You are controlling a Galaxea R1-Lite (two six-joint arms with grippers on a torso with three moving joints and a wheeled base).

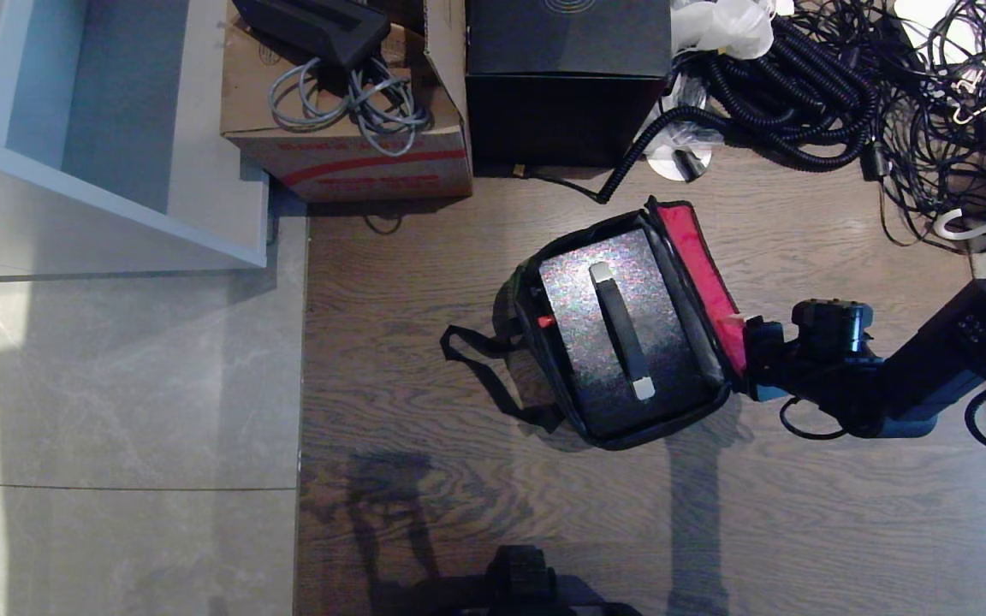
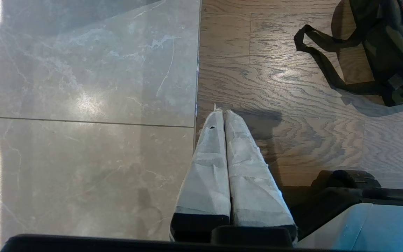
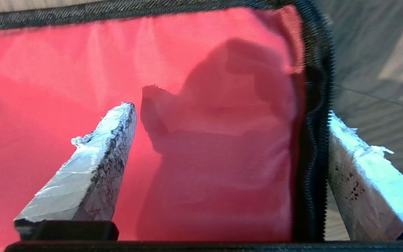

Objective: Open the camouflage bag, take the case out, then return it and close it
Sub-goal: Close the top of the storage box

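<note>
The camouflage bag (image 1: 544, 282) lies open on the wooden floor, its red-lined flap (image 1: 703, 269) folded up on the right side. Inside it lies the case (image 1: 574, 299), glittery and dark, with its black bar handle (image 1: 621, 329) facing up. My right gripper (image 1: 748, 346) is at the flap's near right edge. It stands open (image 3: 229, 112): one finger is in front of the red lining (image 3: 65, 70), the other is past the black zipper trim (image 3: 313, 147). My left gripper (image 2: 222, 112) is shut on nothing and parked over the floor, well left of the bag's strap (image 2: 327, 63).
A black cube box (image 1: 566, 77) and a cardboard box (image 1: 347, 145) stand behind the bag. Tangled black cables (image 1: 844, 85) cover the back right. A white cabinet (image 1: 99, 197) stands at the left, over grey tiles (image 1: 116, 411).
</note>
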